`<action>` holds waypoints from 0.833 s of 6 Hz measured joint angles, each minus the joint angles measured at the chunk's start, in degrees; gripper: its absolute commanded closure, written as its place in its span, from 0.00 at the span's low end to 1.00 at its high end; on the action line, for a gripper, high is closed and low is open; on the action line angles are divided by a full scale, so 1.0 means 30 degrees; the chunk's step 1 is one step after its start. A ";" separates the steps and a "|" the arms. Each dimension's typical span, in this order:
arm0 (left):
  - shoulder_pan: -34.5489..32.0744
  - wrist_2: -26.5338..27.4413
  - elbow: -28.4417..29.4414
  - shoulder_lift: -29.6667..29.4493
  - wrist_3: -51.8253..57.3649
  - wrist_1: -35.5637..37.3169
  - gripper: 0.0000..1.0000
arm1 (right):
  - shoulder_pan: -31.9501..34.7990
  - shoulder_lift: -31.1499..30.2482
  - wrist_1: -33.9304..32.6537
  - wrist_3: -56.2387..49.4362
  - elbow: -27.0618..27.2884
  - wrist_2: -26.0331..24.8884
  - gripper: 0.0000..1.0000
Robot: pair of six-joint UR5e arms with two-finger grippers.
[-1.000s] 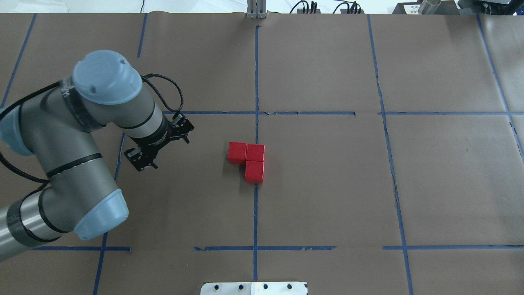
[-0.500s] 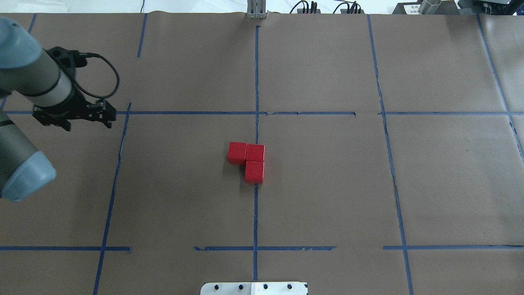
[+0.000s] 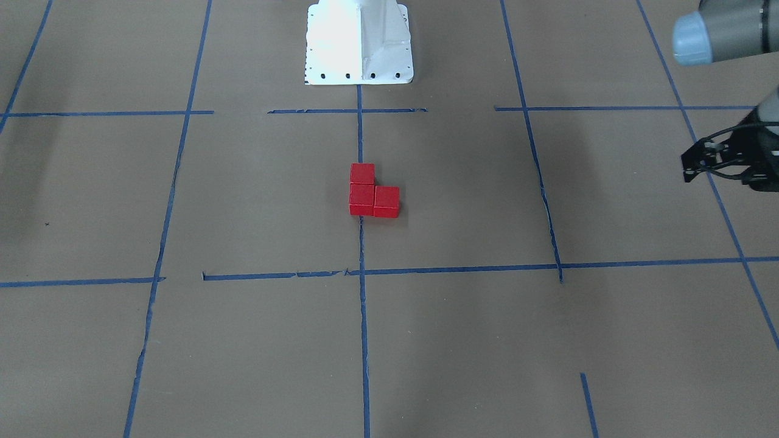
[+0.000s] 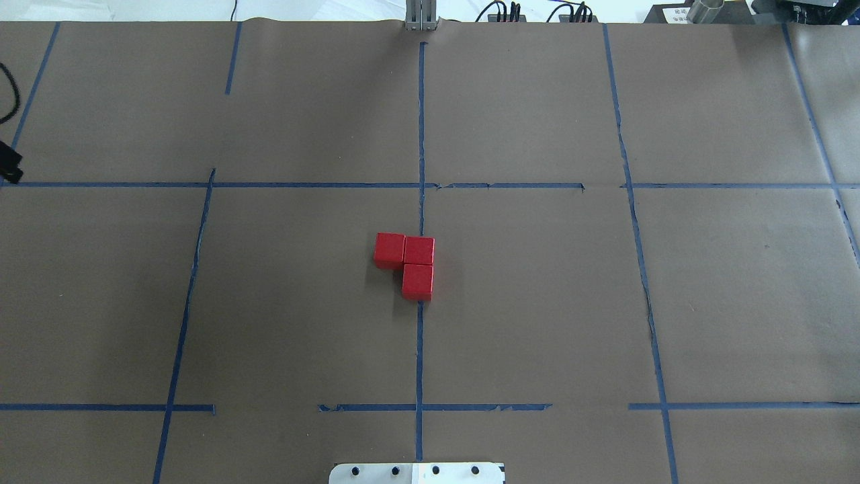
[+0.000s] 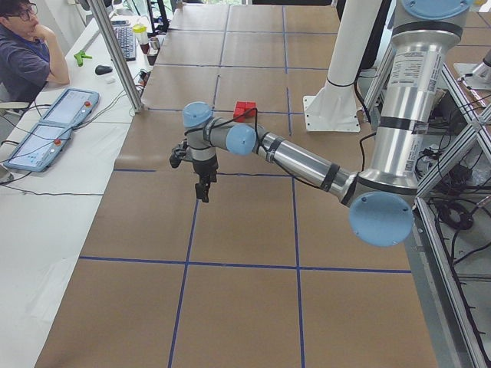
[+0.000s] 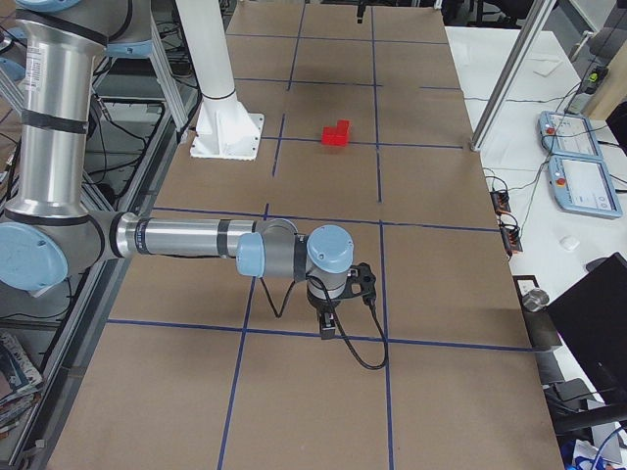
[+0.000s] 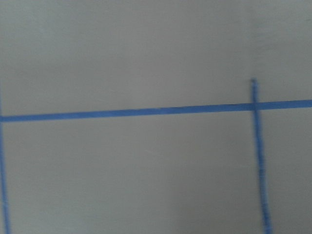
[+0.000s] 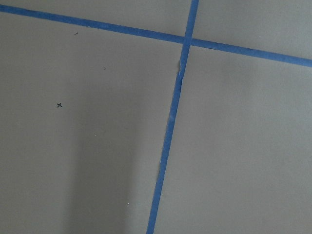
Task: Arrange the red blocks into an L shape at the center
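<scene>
Three small bright red matte cubes, the red blocks (image 4: 418, 252), sit together on the brown paper-covered tabletop (image 4: 537, 336) at the center (image 4: 463, 228). In the overhead view the corner cube lies on the vertical blue tape line (image 4: 420, 349). A second cube touches it at 9 o'clock and the third touches it at 6 o'clock, so the L looks already formed.

The left arm's black two-finger tool (image 5: 203, 193) hangs well off toward 9 o'clock from the blocks and carries nothing. Its fingers are spread. The right arm's tool (image 6: 327, 328) hangs far off toward 3 o'clock, and its state cannot be judged.

The cubes look light, rigid and not fragile, and their plain faces should give a fair grip. Any correction is best taken across two free opposite side faces from above. The touching faces leave no room for a finger, and a light nudge would likely shift the neighbouring cubes.
</scene>
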 measured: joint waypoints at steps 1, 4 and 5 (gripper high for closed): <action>-0.2021 -0.0739 0.0858 0.1209 0.3006 -0.0338 0.00 | -0.0001 -0.0005 0.0000 0.0001 0.0005 0.0000 0.00; -0.4681 -0.2221 0.2230 0.4574 0.6042 -0.2348 0.00 | -0.0001 -0.0007 0.0001 0.0023 0.0020 0.0000 0.00; -0.4754 -0.2350 0.2307 0.4848 0.6100 -0.2536 0.00 | 0.0000 -0.0007 0.0001 0.0028 0.0031 0.0000 0.00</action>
